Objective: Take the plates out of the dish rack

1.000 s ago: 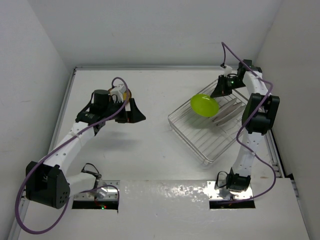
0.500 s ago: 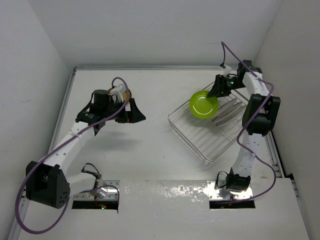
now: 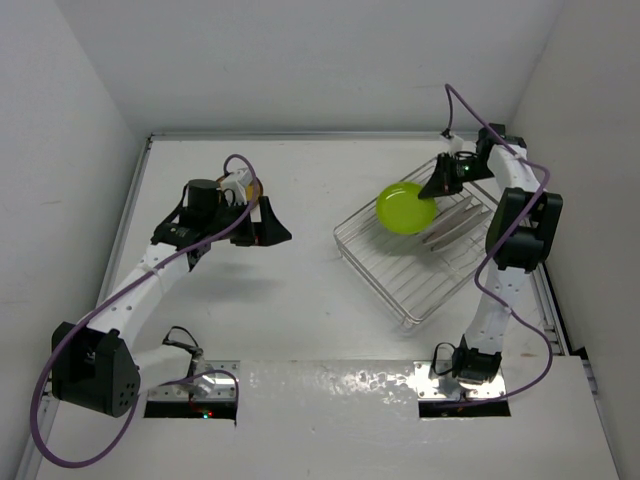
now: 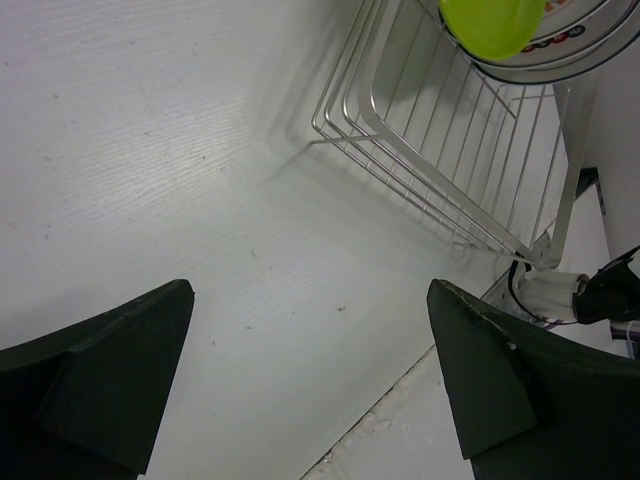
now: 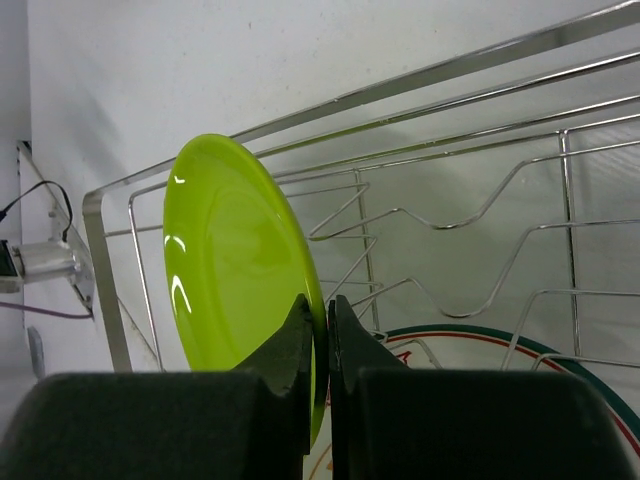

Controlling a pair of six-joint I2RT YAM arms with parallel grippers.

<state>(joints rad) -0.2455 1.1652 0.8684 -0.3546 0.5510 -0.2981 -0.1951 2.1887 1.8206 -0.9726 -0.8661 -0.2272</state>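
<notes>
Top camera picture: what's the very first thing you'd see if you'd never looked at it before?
The bright lime green plate jumps out. The right gripper pinches it by its rim and holds it on a slant over the far end of the silver dish rack. Next you'd spot the left gripper on the other side, open and holding nothing above the white table.

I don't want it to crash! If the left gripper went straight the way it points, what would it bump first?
Probably the white table. The left gripper is open and tilts down toward it, with nothing between. The dish rack lies farther off to one side, though depth is unclear.
</notes>
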